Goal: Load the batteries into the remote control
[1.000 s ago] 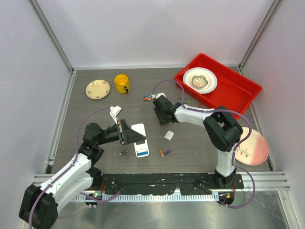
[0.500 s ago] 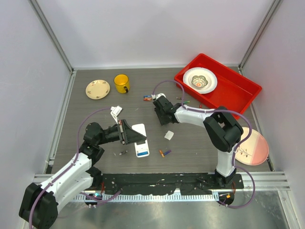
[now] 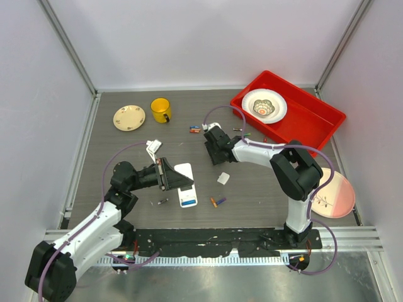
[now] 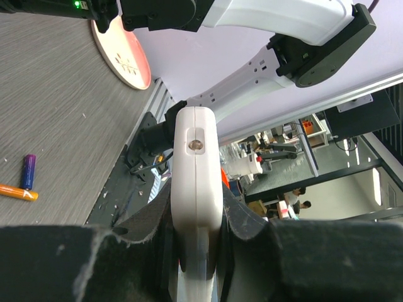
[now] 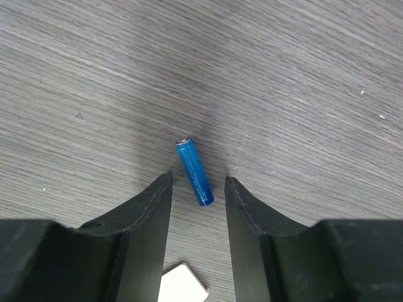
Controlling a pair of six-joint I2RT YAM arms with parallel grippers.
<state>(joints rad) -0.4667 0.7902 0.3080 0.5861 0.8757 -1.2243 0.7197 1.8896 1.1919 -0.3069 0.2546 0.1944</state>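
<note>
Left side: your left pincer point(image 4: 197, 211) is clamped tight on the slim flat white plastic remote control point(image 4: 196, 170). The remote sits between the two pads, its narrow edge facing the wrist camera. From above, it reaches out past the pincer's tips, blue patch at one end.

Right side: your right pincer point(image 5: 197, 181) stands open, low over the grey wood-grain tabletop point(image 3: 252, 189). A small blue cylindrical battery point(image 5: 194, 172) lies flat in the gap, slanted, one finger on each side. Neither finger touches it.

Loose items: a small orange battery point(image 4: 17, 192) and a small purple battery point(image 4: 28, 172) lie close together on the tabletop. Both are beyond the left pincer's tips and well apart from the right pincer.
</note>
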